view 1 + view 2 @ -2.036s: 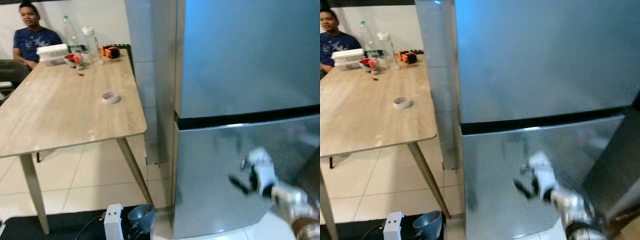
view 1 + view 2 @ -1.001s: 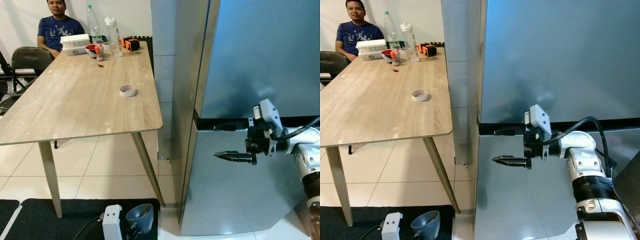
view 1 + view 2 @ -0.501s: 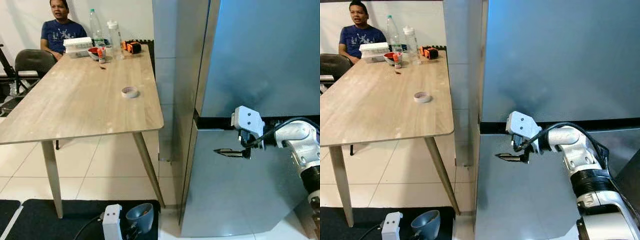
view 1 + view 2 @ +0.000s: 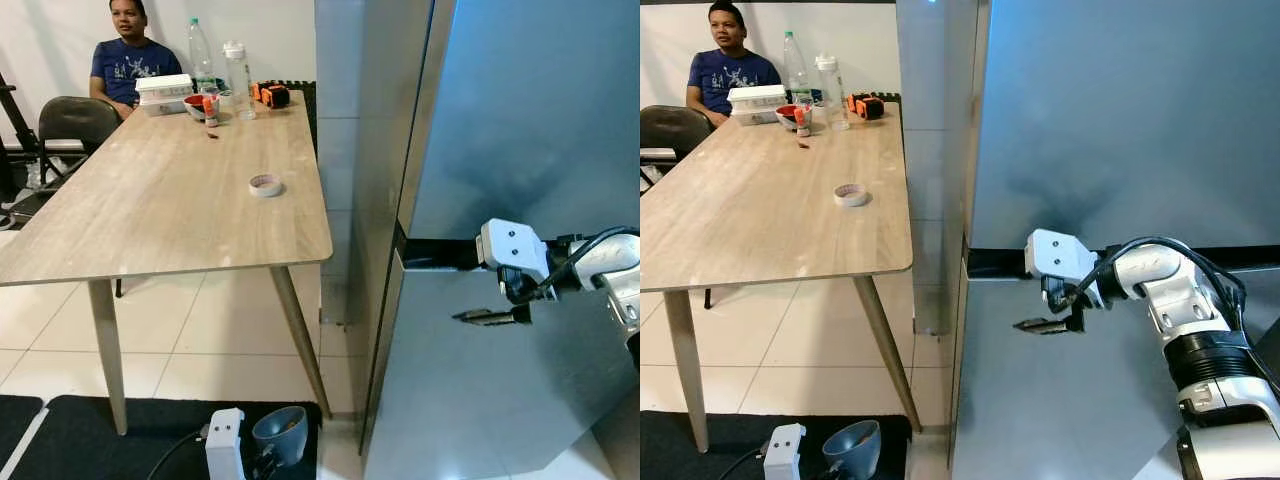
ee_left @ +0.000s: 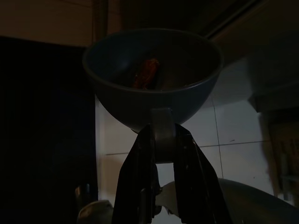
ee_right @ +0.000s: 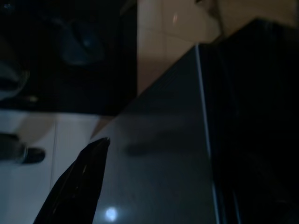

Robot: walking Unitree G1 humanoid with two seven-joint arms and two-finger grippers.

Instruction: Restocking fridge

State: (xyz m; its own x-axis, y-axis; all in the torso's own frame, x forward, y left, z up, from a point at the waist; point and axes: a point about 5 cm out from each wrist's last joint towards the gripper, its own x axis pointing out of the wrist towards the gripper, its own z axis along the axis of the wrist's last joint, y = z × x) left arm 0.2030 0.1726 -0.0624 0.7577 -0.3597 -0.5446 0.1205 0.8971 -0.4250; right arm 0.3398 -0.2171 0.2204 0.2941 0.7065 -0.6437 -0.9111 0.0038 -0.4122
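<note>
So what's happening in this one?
The robot stands at a closed silver fridge. Its right gripper is raised in front of the lower door, near the dark seam between the two doors, with nothing in it. The left gripper hangs low, shut on the handle of a blue bowl that has something reddish inside. A person sits at the far end of a wooden table.

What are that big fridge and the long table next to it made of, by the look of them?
Fridge: looks like brushed steel or a steel-look coating, smooth grey with soft blurry reflections. Table: pale wood or wood-look laminate, matt, with grain lines running along the top; which of the two can't be told.
</note>
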